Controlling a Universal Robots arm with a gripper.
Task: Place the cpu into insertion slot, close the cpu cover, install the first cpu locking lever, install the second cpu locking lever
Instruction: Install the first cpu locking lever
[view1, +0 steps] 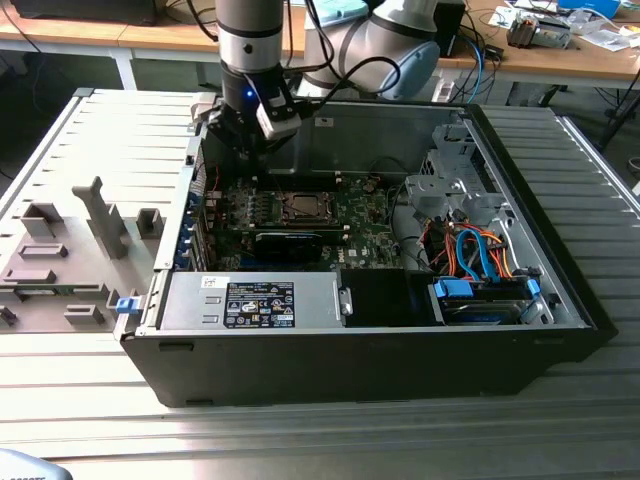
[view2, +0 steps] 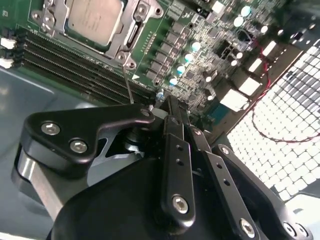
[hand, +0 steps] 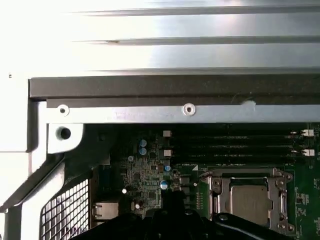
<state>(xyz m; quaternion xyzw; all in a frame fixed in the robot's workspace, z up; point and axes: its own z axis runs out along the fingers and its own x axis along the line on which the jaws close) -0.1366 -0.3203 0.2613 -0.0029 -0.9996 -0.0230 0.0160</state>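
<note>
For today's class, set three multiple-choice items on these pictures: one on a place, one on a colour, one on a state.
1. Where is the cpu?
A. On the grey tray outside the case
B. In the insertion slot of the green motherboard
C. On top of the drive bay

2. Which colours show among the cables at the exterior view's right?
A. Orange and blue
B. Pink and purple
C. White only

3. How does the cpu cover stand?
A. Raised upright off the socket
B. Lying outside the case
C. Lowered flat around the cpu

Answers:
1 B, its silvery face sits in the socket in both wrist views.
2 A, orange and blue strands bunch beside the drive bay.
3 C, the metal frame lies level around the chip.
</note>
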